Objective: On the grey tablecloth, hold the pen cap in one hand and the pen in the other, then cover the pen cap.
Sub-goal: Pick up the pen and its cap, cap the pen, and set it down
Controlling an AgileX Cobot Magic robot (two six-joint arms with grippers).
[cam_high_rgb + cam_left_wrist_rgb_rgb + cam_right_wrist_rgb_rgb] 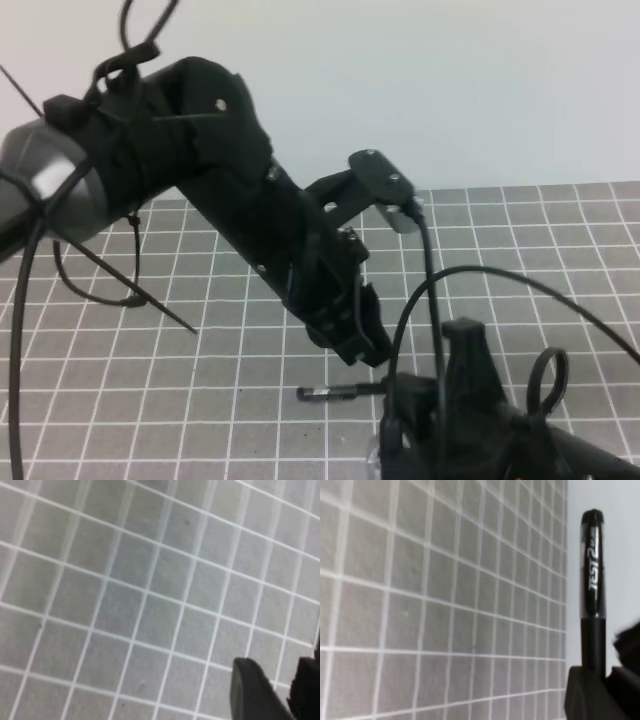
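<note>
Seemingly the capping itself is done: in the right wrist view the pen [592, 575] stands up out of the right end effector [605, 685], whose fingers are clamped on its lower barrel, and its far end looks covered by the pen cap [593, 525], a dark rounded tip over a translucent printed sleeve. From the high view the same pen [340, 392] pokes out leftward, low over the grey tablecloth [560, 230], from the right arm at the near right. The left end effector [365, 345] hangs just above it, not touching it as far as I can tell. In its own wrist view two dark fingers [252, 690] show with a gap between them and nothing in that gap, so it stands apart and empty. What remains, by my reading, is for the left arm to back away and the right to lower the capped pen to the cloth, gently.
</note>
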